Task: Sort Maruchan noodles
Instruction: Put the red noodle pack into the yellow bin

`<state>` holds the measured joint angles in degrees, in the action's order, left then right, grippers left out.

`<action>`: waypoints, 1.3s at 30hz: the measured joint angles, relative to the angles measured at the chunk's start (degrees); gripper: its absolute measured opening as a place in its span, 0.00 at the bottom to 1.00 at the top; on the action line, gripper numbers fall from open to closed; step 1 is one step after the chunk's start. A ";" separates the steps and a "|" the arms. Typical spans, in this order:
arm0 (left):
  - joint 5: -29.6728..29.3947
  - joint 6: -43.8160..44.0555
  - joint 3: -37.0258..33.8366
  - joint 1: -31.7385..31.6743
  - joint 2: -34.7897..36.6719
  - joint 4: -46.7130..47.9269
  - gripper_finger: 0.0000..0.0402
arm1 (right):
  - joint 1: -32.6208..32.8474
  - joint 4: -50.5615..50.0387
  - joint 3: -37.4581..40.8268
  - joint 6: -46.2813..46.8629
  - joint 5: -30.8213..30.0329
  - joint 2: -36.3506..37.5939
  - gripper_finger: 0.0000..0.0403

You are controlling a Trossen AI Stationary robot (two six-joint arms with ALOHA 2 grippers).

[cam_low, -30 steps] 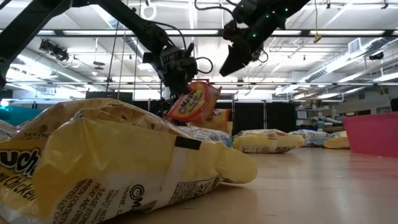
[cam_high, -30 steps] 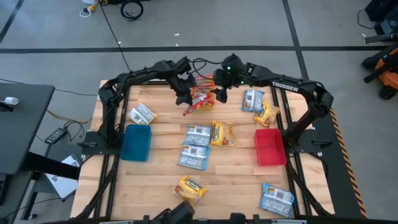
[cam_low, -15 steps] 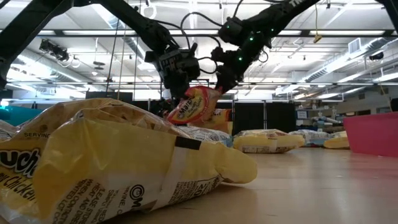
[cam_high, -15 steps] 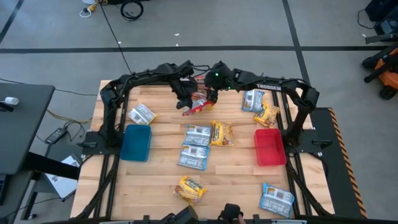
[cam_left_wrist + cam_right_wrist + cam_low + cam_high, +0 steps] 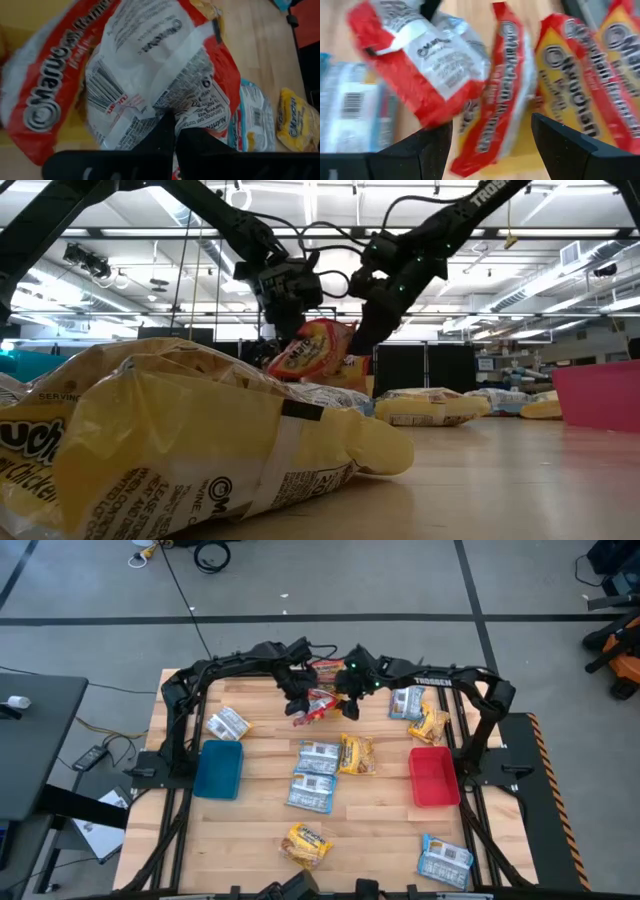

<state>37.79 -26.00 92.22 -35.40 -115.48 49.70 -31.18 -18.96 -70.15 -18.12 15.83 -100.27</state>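
My left gripper (image 5: 297,698) is shut on a red-and-white Maruchan packet (image 5: 318,707) above the table's far middle; the packet also shows in the low view (image 5: 312,350). My right gripper (image 5: 350,705) is open just to the packet's right, and its fingers (image 5: 427,150) face the packet's white back (image 5: 432,60). I cannot tell whether it touches the packet. More red-and-white packets (image 5: 570,85) lie beyond, on something yellow. Blue-and-white packets (image 5: 318,757) and yellow packets (image 5: 356,753) lie flat on the table. My left gripper pinches the red-and-white packet between its two fingers, on the white printed back (image 5: 167,107) near one edge. The fingers come from above, pointing down. The packet hangs tilted below them (image 5: 312,350), clear of the table.
A blue bin (image 5: 220,768) stands at the left and a red bin (image 5: 433,775) at the right. Loose packets lie at the left (image 5: 229,723), far right (image 5: 407,700), near middle (image 5: 308,843) and near right (image 5: 445,858). In the low view a yellow packet (image 5: 180,450) fills the foreground.
My right gripper has come down and gone toward the packet held by my left gripper, ending close beside it. My left gripper has kept the packet in about the same place, and the packet has tipped a little.
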 joint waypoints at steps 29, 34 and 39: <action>-18.93 19.78 1.90 2.30 0.02 -14.24 0.23 | -8.18 14.71 4.81 -11.53 1.53 10.14 0.68; -21.68 22.31 1.90 2.56 0.15 -15.09 0.41 | -5.13 10.87 4.78 -12.39 2.01 11.22 0.68; -23.00 25.37 1.88 2.32 2.47 -14.20 0.52 | -1.75 4.52 4.78 -12.88 2.37 11.47 0.68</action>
<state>14.79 -0.63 94.11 -33.08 -113.01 35.50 -32.93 -14.44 -65.36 -31.00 18.21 -88.79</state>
